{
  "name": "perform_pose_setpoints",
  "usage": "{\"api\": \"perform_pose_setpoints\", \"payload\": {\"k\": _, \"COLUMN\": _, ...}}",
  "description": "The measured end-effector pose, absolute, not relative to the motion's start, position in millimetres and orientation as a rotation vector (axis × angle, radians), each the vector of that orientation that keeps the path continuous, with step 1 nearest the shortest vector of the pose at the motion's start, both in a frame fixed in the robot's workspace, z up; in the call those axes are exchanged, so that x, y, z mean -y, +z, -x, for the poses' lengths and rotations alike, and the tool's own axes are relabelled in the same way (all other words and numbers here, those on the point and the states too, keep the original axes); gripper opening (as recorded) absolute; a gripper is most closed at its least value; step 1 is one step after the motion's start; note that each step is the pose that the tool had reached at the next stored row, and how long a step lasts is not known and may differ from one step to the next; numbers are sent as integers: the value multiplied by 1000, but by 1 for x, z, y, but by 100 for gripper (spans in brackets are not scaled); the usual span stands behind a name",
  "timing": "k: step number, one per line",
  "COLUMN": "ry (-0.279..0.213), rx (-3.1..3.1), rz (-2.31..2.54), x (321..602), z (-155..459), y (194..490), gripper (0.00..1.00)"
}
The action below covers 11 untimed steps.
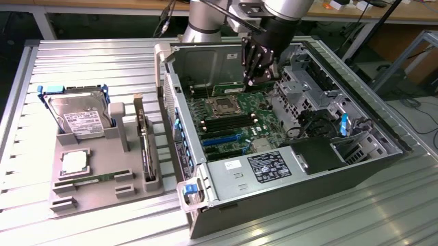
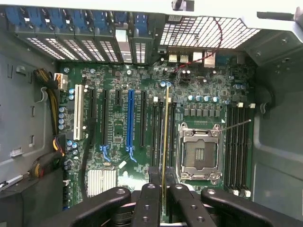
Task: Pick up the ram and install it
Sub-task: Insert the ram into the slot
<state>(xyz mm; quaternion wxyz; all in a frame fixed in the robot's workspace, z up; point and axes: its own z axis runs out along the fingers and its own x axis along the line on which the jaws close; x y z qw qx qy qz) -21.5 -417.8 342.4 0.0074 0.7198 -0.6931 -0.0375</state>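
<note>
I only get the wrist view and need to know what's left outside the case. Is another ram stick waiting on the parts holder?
Observer: Yes, a second stick lies flat on the grey holder, beside the processor.
Operator: What else is there?
Observer: A hard drive, and an expansion card standing on edge.
Operator: I see the ram clamped edge-on. Where's the gripper?
Observer: Inside the open case, which lies on its side on a slatted table.

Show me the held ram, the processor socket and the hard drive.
ram (image 2: 165,142): wrist view, its thin edge.
processor socket (image 2: 200,153): wrist view, socket centre.
hard drive (image 1: 82,118): exterior view, top face.
</note>
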Motion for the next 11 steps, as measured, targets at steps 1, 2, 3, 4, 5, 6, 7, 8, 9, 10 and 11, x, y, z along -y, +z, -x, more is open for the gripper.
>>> {"api": "perform_pose_setpoints", "payload": {"k": 1, "ry": -117, "rx": 2167, "rz": -2251, "x": 418, "z": 22, "y": 339, "gripper": 14}}
{"api": "perform_pose_setpoints", "payload": {"k": 2, "ry": -117, "rx": 2167, "rz": -2251, "x": 418, "z": 21, "y": 333, "gripper": 14}}
{"api": "perform_pose_setpoints", "payload": {"k": 3, "ry": -117, "rx": 2167, "rz": -2251, "x": 418, "z": 21, "y": 328, "gripper": 14}}
{"api": "perform_pose_setpoints", "payload": {"k": 4, "ry": -117, "rx": 2167, "rz": -2251, "x": 418, "z": 21, "y": 324, "gripper": 14}}
{"api": "perform_pose_setpoints", "payload": {"k": 5, "ry": -117, "rx": 2167, "rz": -2251, "x": 418, "z": 20, "y": 319, "gripper": 14}}
{"api": "perform_pose_setpoints", "payload": {"k": 6, "ry": -117, "rx": 2167, "rz": -2251, "x": 417, "z": 19, "y": 318, "gripper": 14}}
{"api": "perform_pose_setpoints", "payload": {"k": 7, "ry": -117, "rx": 2167, "rz": -2250, "x": 417, "z": 18, "y": 316, "gripper": 14}}
{"api": "perform_pose_setpoints", "payload": {"k": 8, "ry": -117, "rx": 2168, "rz": -2250, "x": 416, "z": 17, "y": 313, "gripper": 14}}
{"api": "perform_pose_setpoints", "payload": {"k": 9, "ry": -117, "rx": 2169, "rz": -2249, "x": 415, "z": 16, "y": 311, "gripper": 14}}
{"api": "perform_pose_setpoints", "payload": {"k": 10, "ry": -117, "rx": 2170, "rz": -2249, "x": 413, "z": 16, "y": 309, "gripper": 14}}
{"api": "perform_pose_setpoints", "payload": {"k": 11, "ry": -117, "rx": 2170, "rz": -2248, "x": 410, "z": 15, "y": 305, "gripper": 14}}
